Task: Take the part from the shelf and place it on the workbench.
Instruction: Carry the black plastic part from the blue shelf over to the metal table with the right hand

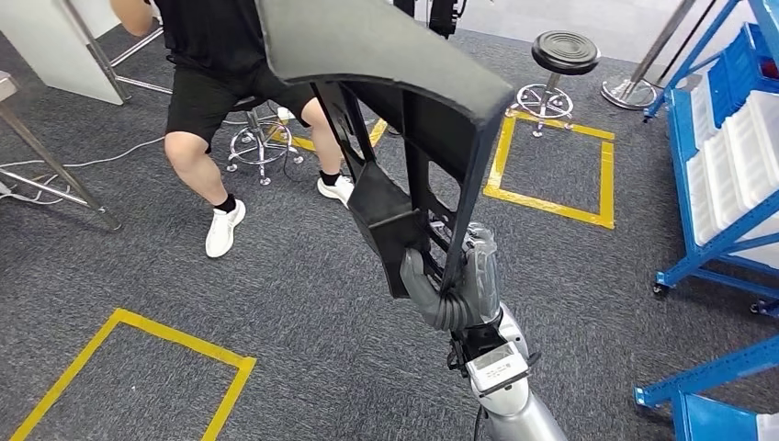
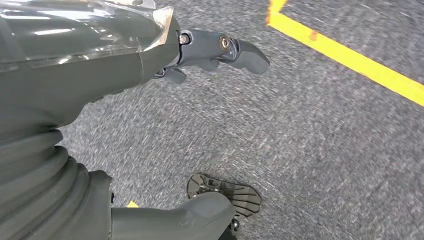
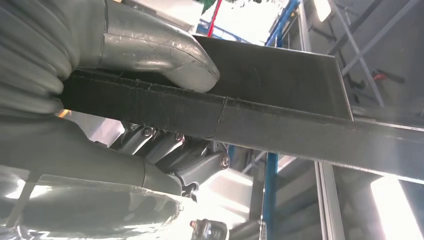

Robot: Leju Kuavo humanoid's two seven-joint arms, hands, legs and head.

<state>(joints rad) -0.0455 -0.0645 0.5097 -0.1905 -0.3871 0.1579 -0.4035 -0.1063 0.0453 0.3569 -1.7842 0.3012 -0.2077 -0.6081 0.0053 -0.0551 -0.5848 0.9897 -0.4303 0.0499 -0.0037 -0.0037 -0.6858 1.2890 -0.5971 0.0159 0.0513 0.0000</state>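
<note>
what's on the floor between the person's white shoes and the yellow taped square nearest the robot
Bare grey carpet alone, between the shoes and the yellow square, in the head view.

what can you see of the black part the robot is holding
The part is a large black piece, matte and plastic-looking: a broad curved panel on top with an open frame of struts and a boxy bracket beneath. It stands raised and tilted over the grey carpet, off the shelf and not set down. The right hand grips its lower edge; in the right wrist view the thumb presses one face of the edge and the fingers wrap the other.
</note>
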